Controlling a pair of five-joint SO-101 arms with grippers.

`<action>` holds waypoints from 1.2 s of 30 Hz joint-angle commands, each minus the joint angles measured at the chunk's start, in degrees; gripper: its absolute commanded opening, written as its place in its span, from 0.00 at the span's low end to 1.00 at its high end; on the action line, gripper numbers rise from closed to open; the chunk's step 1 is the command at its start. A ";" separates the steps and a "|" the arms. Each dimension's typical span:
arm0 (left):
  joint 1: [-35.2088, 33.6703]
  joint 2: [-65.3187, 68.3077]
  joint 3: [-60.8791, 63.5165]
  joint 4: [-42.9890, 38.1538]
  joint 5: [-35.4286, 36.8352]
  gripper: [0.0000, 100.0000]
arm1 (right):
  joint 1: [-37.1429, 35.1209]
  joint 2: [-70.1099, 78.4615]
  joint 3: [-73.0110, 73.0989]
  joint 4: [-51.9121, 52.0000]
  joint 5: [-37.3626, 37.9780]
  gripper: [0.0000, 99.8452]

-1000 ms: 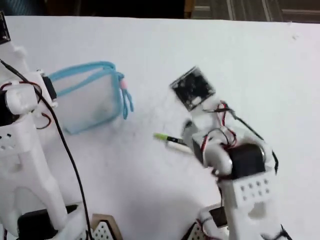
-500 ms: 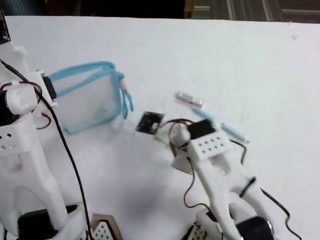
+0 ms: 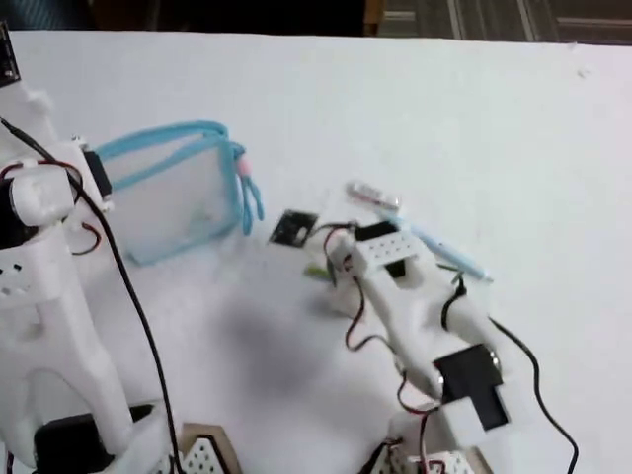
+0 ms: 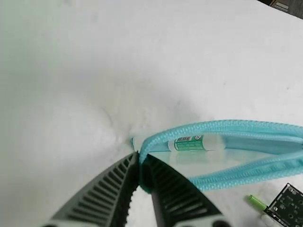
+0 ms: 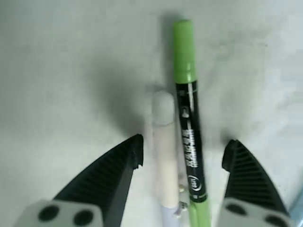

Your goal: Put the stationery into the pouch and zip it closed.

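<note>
The clear pouch [image 3: 173, 197] with teal trim lies at the table's left. My left gripper [image 4: 139, 161] is shut on the pouch's teal edge [image 4: 156, 144] at one end. A green-labelled stick [image 4: 191, 142] lies inside the pouch. My right gripper [image 5: 184, 149] hangs open low over the table, right of the pouch. Between its fingers lie a green-and-black marker [image 5: 188, 118] and a white pen [image 5: 163, 142] side by side. The marker's green tip [image 3: 316, 273] pokes out from under the right arm [image 3: 405, 286].
A clear capped pen [image 3: 373, 195] and a light blue pen [image 3: 449, 252] lie just beyond the right arm. The left arm [image 3: 44, 267] stands at the table's left edge with a black cable. The far edge of the table is bare white.
The right arm has swung forward and down, bringing its gripper low over the green marker near the pouch. The left arm and pouch have not moved.
</note>
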 commanded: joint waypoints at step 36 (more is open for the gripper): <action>-0.22 2.15 -0.26 0.09 -0.18 0.02 | 1.45 -24.75 -14.59 0.84 -21.45 0.02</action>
